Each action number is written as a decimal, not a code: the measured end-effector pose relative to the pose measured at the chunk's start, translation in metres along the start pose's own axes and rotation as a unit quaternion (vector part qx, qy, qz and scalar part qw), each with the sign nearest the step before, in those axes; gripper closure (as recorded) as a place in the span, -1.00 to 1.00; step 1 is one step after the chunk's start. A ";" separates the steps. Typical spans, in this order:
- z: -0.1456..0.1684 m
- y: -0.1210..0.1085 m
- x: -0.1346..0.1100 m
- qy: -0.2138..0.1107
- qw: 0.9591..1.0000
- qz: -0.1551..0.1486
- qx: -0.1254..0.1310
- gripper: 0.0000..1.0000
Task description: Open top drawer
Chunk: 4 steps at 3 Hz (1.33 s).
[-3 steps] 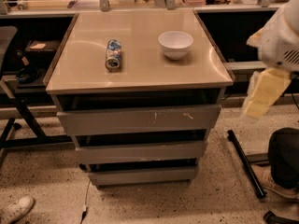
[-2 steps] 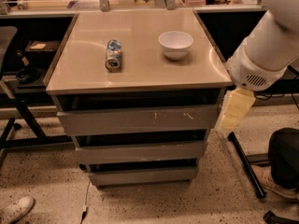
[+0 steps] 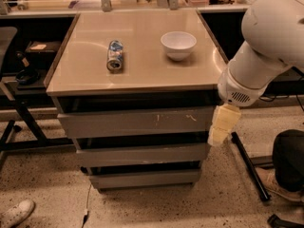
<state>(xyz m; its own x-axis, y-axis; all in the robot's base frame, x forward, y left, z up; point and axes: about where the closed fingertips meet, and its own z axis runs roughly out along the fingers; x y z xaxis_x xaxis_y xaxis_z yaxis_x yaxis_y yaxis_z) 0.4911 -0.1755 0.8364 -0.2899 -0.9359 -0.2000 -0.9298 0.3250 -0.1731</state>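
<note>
The top drawer (image 3: 135, 122) is the widest grey front under the beige tabletop, with white scuff marks right of centre. It sits closed, flush with the cabinet. My gripper (image 3: 219, 132) hangs from the white arm (image 3: 266, 46) at the drawer's right end, just in front of the cabinet's right corner, pointing down. Its cream-coloured fingers (image 3: 223, 123) are level with the top drawer front.
A can (image 3: 114, 55) lies on its side on the tabletop (image 3: 137, 75), with a white bowl (image 3: 178, 44) to its right. Two narrower grey drawer fronts (image 3: 142, 155) sit below. A black stand leg (image 3: 249, 167) lies on the floor at right; a shoe (image 3: 16, 213) shows at bottom left.
The arm has swung in from the right and lowered. The gripper has moved left, from beside the table to the right end of the top drawer front.
</note>
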 end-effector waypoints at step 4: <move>0.125 -0.007 -0.023 0.009 1.000 0.019 -0.022 -1.00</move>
<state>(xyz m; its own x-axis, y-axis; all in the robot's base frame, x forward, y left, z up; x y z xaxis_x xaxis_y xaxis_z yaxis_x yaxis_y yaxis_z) 0.5329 -0.1396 0.7219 -0.3285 -0.9257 -0.1874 -0.9271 0.3539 -0.1232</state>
